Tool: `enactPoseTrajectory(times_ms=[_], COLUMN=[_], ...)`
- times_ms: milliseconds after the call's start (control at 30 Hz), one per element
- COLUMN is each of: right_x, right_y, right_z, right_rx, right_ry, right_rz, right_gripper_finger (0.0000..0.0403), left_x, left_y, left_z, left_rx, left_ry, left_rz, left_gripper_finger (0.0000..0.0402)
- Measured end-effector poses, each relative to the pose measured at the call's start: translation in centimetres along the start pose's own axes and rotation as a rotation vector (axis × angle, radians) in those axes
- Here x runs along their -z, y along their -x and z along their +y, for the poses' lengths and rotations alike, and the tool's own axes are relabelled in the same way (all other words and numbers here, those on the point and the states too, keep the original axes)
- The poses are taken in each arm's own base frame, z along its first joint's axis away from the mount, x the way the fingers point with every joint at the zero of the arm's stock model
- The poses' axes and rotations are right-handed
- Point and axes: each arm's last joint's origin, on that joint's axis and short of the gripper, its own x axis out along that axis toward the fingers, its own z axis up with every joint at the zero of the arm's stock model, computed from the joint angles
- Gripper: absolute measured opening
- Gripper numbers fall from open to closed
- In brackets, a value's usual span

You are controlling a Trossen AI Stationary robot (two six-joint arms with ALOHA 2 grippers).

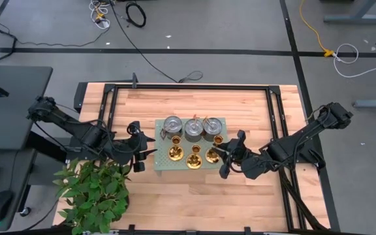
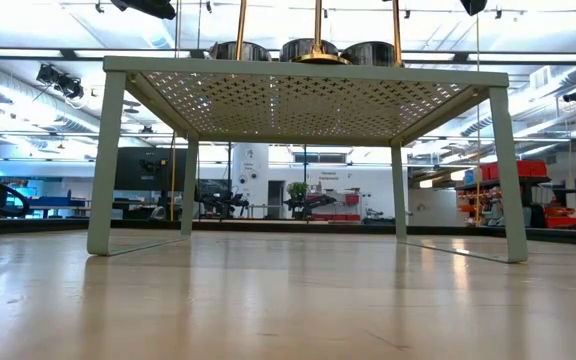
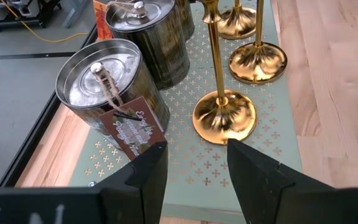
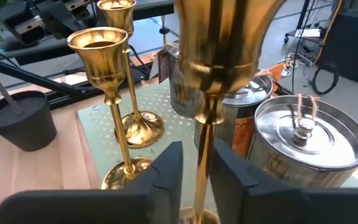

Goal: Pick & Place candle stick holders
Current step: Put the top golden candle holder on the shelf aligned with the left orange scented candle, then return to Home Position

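Note:
Three tall gold candle stick holders stand upright on their round bases in a row on a pale green perforated stand [image 1: 165,166]: left [image 1: 174,153], middle [image 1: 194,158], right [image 1: 213,155]. My right gripper [image 1: 226,155] is at the stand's right side, slightly open around the right holder's stem. My left gripper [image 1: 150,150] is open at the stand's left edge. It points at the left holder's base [image 3: 224,115] and is short of it. In the low view the three stems [image 2: 318,25] rise from the stand's top. My right gripper [image 4: 197,152] has the right holder's thin stem [image 4: 204,134] between its two slightly parted fingers, below the cup. The fingers come in about level from the table's right side and lie across the stem. The holder stands upright, and its base [image 4: 197,218] shows below the fingers.
Three lidded metal tins with tags [image 1: 173,125] [image 1: 194,127] [image 1: 213,125] stand on the stand's far half, close behind the holders. A potted green plant [image 1: 93,189] is at the table's near left corner. A black frame [image 1: 188,87] borders the wooden table.

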Motion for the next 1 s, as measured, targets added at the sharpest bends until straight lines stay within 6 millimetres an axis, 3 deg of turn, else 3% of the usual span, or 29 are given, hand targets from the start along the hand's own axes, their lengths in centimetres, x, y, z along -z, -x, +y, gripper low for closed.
enactPoseTrajectory(times_ms=[333, 533, 667, 1000], right_x=[0.0, 0.1, -0.1, 0.1], right_y=[0.0, 0.7, 2.3, 7.5], right_z=[0.0, 0.5, 0.1, -1.1], right_rx=[-0.003, -0.024, 0.047, 0.027], right_ry=[0.039, 0.108, 0.111, 0.14], right_rz=[0.0, -0.011, -0.071, -0.113], right_gripper_finger=[0.0185, 0.0227, 0.024, 0.0245], left_x=[0.0, 0.0, -0.1, 0.5], left_y=[0.0, 0.1, 0.7, 4.5], left_z=[0.0, 0.2, 0.4, -0.8], left_rx=[0.0, -0.034, -0.088, -0.088], left_ry=[0.0, 0.003, 0.011, -0.037], left_rz=[0.0, -0.014, -0.055, -0.187], left_gripper_finger=[0.017, 0.017, 0.017, 0.017])
